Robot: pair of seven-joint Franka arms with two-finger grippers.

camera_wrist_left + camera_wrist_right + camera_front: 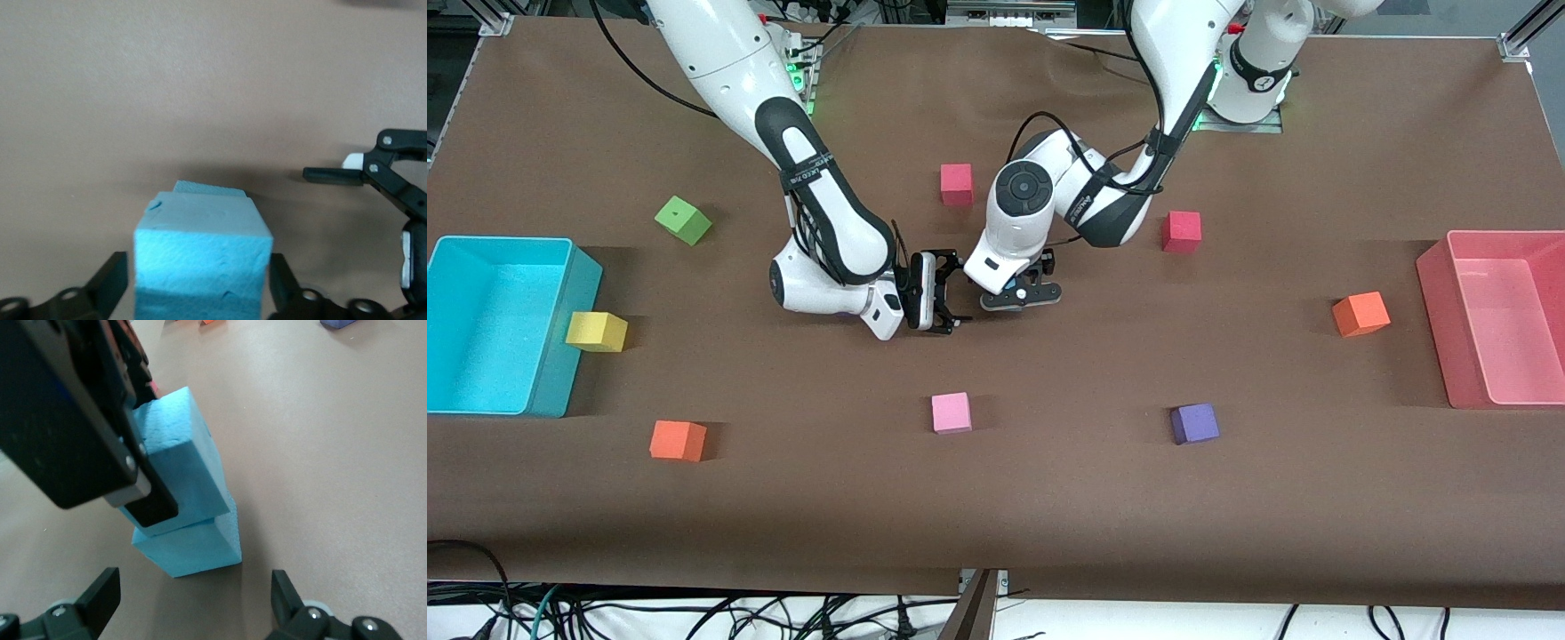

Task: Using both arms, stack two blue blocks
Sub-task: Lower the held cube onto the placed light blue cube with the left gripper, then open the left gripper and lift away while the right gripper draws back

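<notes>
Where they sit stacked, the blue blocks (183, 500) look slightly skewed.

Robotics lab, two arms (818, 169), cabled table (1049, 516)

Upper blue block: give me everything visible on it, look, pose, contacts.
The upper blue block is a light sky-blue cube of what looks like foam, with a grainy surface and a small nick near one top edge. It sits on the lower blue block, turned slightly so the edges do not line up. The left gripper straddles it; one finger lies against its side, but whether it presses cannot be told. The right gripper is open beside the stack, apart from it. The stack stands mid-table.
</notes>
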